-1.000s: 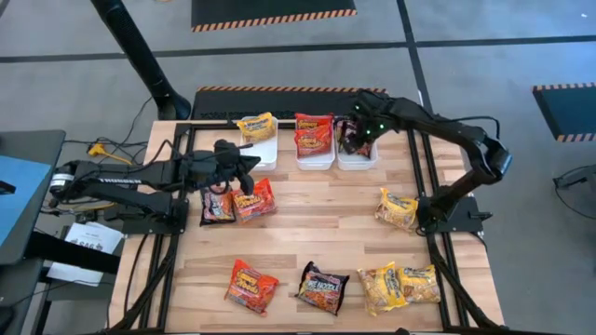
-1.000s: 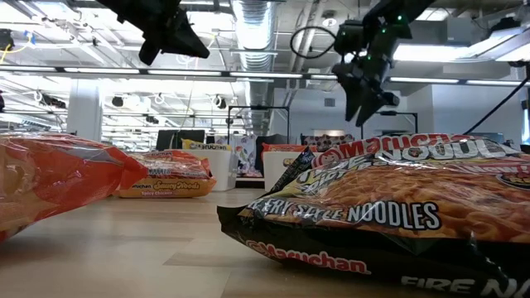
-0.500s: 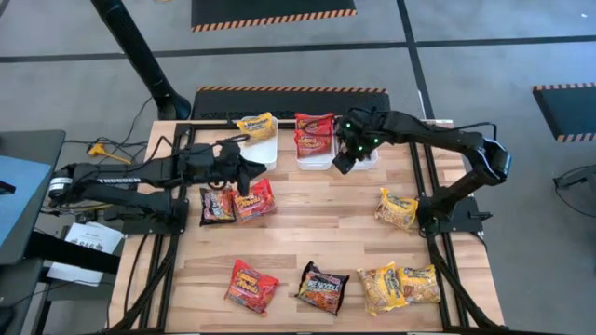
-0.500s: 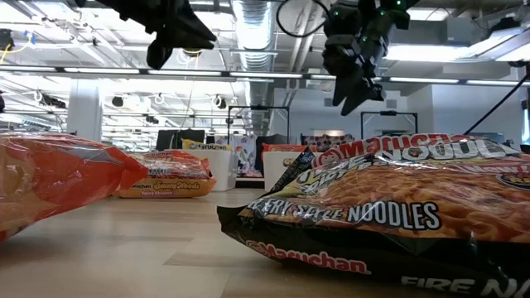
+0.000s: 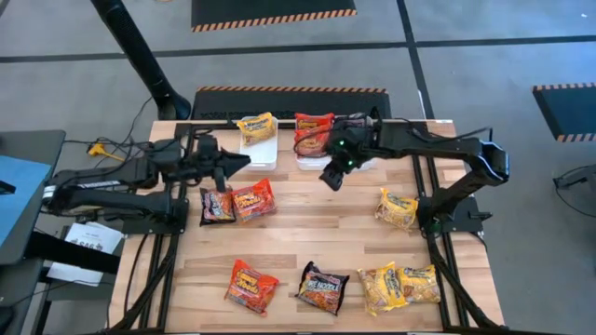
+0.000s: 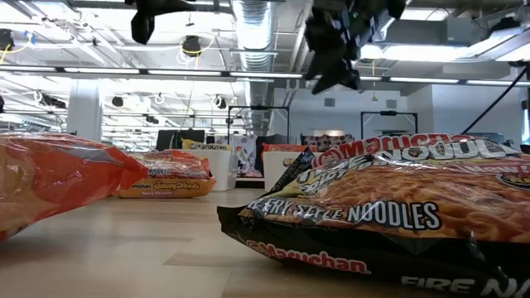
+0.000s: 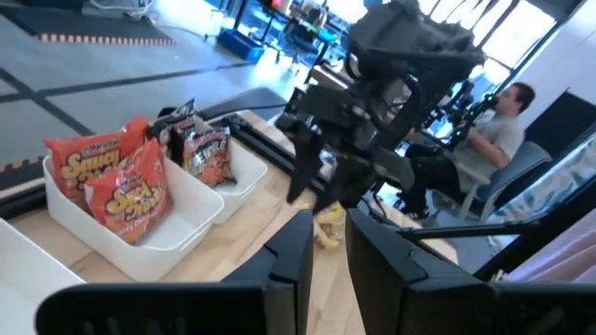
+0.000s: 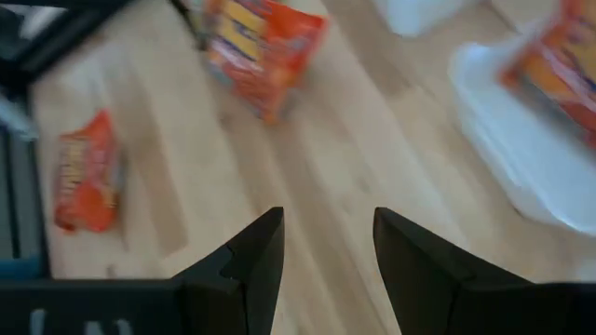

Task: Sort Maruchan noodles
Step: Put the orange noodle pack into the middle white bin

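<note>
- Left gripper: above the table's left-back area, just in front of the left white bin. Wrist view shows its two dark fingers with a narrow gap between them and nothing in it; slightly parted, empty.
- Left white bin: one yellow Maruchan packet lies on its far end.
- Black packet and red packet: side by side on the wooden table, touching, just in front of the left gripper.
- Front row, from the left: red front packet, black front packet, then two yellow front packets overlapping at the front-right.
- Middle white bin: holds red packets; the left wrist view shows two of them standing on edge inside.
- Right gripper: above the table just in front of the middle white bin, near the table's centre-back. Right wrist view shows its fingers about half open with bare wood between them; released, holding nothing.
- Right white bin: partly hidden under the right arm in the high view; the left wrist view shows dark packets inside it.
- Lone yellow packet: flat on the table at the right side, near the right arm's base, well apart from the bins.
- Low view: both grippers hang high over the table; the black front packet fills the foreground.
- Person seated in the room beyond the table, seen in the left wrist view.
</note>
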You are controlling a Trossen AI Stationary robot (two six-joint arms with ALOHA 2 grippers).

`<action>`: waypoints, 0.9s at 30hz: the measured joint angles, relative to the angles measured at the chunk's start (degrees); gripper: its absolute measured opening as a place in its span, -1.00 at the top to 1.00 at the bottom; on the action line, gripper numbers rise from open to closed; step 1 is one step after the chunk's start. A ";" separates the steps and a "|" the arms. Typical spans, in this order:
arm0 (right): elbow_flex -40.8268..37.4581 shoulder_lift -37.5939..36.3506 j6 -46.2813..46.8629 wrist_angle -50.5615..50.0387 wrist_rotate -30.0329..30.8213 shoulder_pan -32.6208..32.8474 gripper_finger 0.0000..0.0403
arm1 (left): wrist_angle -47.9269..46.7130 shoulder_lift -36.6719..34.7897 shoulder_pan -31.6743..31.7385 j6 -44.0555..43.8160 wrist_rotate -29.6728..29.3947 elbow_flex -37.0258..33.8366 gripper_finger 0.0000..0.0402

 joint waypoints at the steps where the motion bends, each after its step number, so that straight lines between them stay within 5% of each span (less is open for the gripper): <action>1: 0.00 0.00 0.64 1.26 0.01 0.93 0.05 | -0.03 -0.43 0.00 0.13 -0.01 0.00 0.73; 17: -0.01 1.27 20.38 26.08 0.52 14.99 -0.22 | -10.11 -5.44 0.00 -0.11 6.57 0.00 0.73; 27: -0.06 11.51 27.50 47.28 0.48 24.17 -0.21 | -12.32 -6.42 0.00 1.75 7.65 0.00 0.73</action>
